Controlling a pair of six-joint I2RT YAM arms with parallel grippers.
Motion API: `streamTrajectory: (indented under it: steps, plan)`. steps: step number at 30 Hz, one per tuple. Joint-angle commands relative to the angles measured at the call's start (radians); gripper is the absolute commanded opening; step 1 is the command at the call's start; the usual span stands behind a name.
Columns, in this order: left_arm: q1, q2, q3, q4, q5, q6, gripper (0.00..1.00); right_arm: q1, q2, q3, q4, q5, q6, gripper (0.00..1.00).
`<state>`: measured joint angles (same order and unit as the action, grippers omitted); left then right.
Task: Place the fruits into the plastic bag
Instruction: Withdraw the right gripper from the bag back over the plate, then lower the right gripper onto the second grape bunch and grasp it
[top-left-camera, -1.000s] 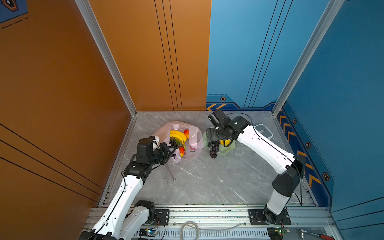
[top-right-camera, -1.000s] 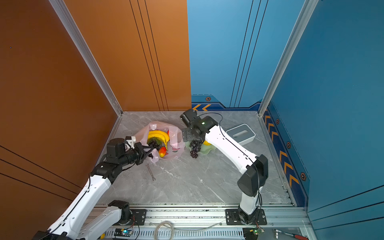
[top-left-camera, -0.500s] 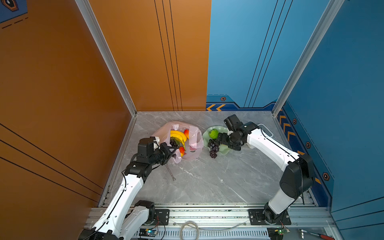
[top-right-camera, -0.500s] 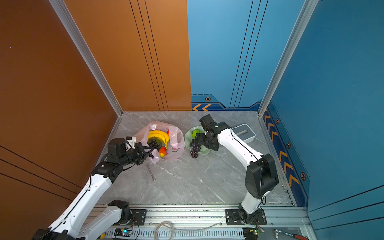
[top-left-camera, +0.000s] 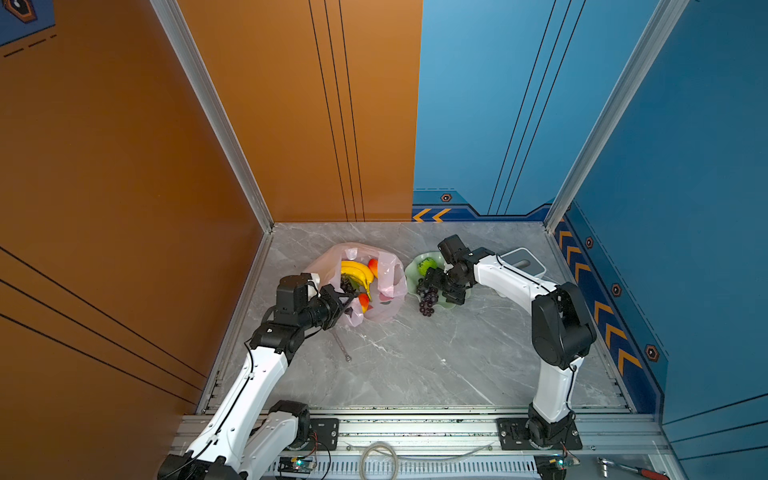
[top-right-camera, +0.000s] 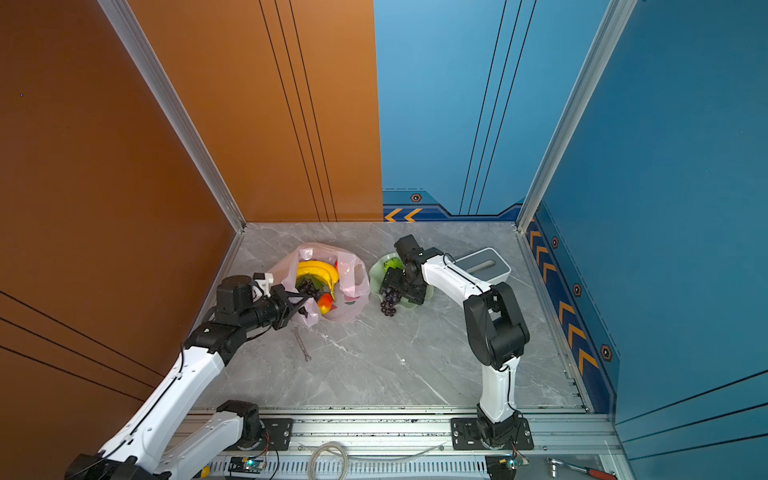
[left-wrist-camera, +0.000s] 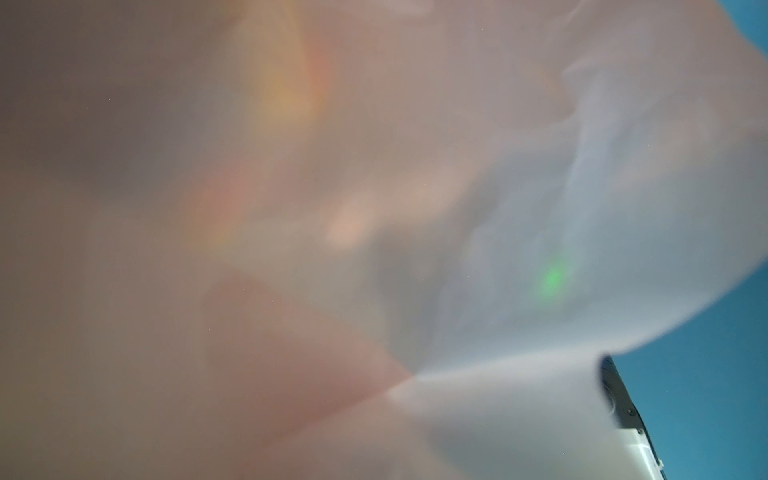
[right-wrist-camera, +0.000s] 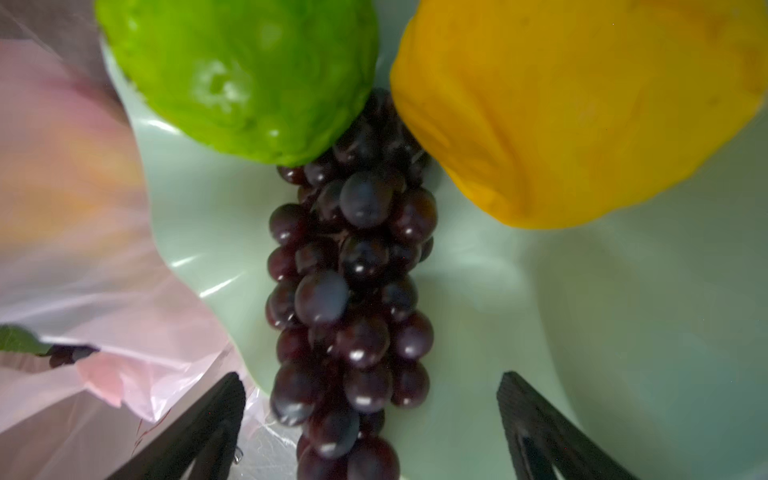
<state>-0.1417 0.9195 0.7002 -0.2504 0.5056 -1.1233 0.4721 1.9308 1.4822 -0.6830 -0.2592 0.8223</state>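
Here, the right gripper (right-wrist-camera: 369, 376) hangs over a bunch of dark purple toy grapes (right-wrist-camera: 353, 266) in the pale green scalloped dish (right-wrist-camera: 498, 291), its jaws wide apart on either side of the bunch and gripping nothing. The dish sits toward the far edge of the grey marbled table (top-left-camera: 415, 365), with the thin translucent pale-pink plastic bag (top-left-camera: 386, 309) just beside it, on the side of the far left corner. The left gripper (top-left-camera: 353, 297) has its jaws pressed together on the bag's near rim, propping the mouth open; its own camera sees mostly pink film. A yellow toy banana bunch (top-left-camera: 357, 270), red-orange toy mangoes (top-left-camera: 363, 300) and another dark cluster lie inside. The step in hand looks to be picking up the grapes. It would go best with the jaws closing low on the thick middle of the bunch, not on the tail that spills over the dish's rim. The bumpy green toy fruit (right-wrist-camera: 241, 79) and smooth yellow toy fruit (right-wrist-camera: 573, 108) touch the bunch's upper end and may roll when it lifts. The bunch should clear the rim before crossing, and drop only above the open mouth.
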Motion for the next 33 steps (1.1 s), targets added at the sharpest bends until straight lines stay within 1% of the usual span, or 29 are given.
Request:
streamTrajectory:
  steps: [1, 14, 20, 22, 24, 29, 30, 33]
  plan:
    - [0.011, 0.002, -0.002, 0.011, 0.022, 0.015, 0.0, -0.009, 0.046, 0.035, 0.028, 0.002, 0.024, 0.93]
    - [0.014, 0.013, -0.007, 0.018, 0.027, 0.016, 0.0, -0.005, 0.194, 0.144, 0.04, 0.009, 0.028, 0.89]
    - [0.017, 0.019, -0.003, 0.02, 0.025, 0.017, 0.0, -0.002, 0.22, 0.16, 0.045, 0.007, 0.034, 0.84]
    - [0.017, 0.019, -0.004, 0.02, 0.025, 0.017, 0.0, -0.002, 0.22, 0.155, 0.049, 0.009, 0.037, 0.8]
    - [0.017, 0.021, -0.003, 0.02, 0.025, 0.018, 0.0, -0.004, 0.218, 0.153, 0.054, 0.007, 0.037, 0.74]
    - [0.017, 0.022, -0.003, 0.02, 0.024, 0.019, 0.0, -0.01, 0.2, 0.136, 0.078, 0.001, 0.041, 0.63]
    - [0.018, 0.022, -0.003, 0.021, 0.024, 0.019, 0.0, -0.012, 0.195, 0.132, 0.084, 0.0, 0.043, 0.59]
    - [0.017, 0.022, -0.001, 0.019, 0.024, 0.018, 0.0, -0.018, 0.185, 0.114, 0.106, -0.014, 0.047, 0.43]
